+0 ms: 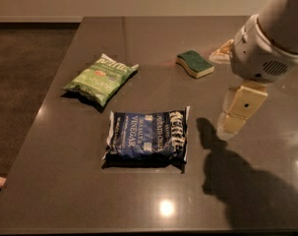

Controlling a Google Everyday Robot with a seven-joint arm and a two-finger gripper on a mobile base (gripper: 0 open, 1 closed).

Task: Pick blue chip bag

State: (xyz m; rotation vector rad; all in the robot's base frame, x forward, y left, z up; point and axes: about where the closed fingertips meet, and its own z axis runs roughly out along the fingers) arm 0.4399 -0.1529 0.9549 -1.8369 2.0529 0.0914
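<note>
The blue chip bag (147, 136) lies flat near the middle of the dark table (138, 38), its white "VINEGAR" lettering facing up. My gripper (234, 122) hangs from the white arm (266, 48) above the table at the right. It is to the right of the bag, apart from it, and holds nothing.
A light green chip bag (100, 78) lies to the upper left of the blue one. A green-and-yellow sponge (194, 63) sits behind it, with one of my gripper's fingers beside it. The table's left edge drops to brown carpet (25, 82).
</note>
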